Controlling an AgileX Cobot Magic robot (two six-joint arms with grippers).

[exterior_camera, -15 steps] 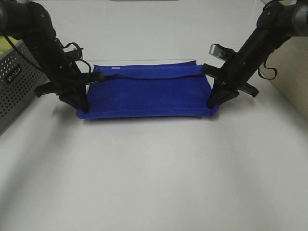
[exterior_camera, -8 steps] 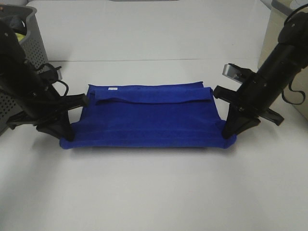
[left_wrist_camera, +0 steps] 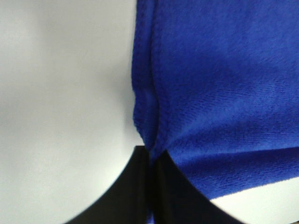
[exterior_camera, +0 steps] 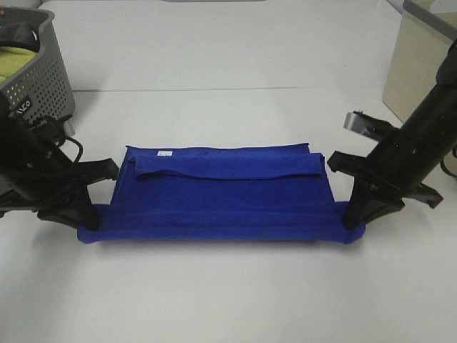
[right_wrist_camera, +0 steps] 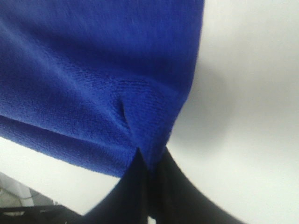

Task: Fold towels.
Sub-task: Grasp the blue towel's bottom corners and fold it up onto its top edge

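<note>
In the last second the towel (exterior_camera: 221,196) has slid toward the near side of the white table (exterior_camera: 228,300). Its front edge is now stretched wider while the far flap stays doubled over, so I judge this fold is being drawn flat before the next. The left gripper (exterior_camera: 87,227) and right gripper (exterior_camera: 353,227) each stay pinched on a near corner. The tabletop looks smooth, with a grey basket (exterior_camera: 39,71) far left and a beige box (exterior_camera: 421,64) far right.

Exterior high, looking down; wrist views close on towel (exterior_camera: 228,196) corners.
</note>
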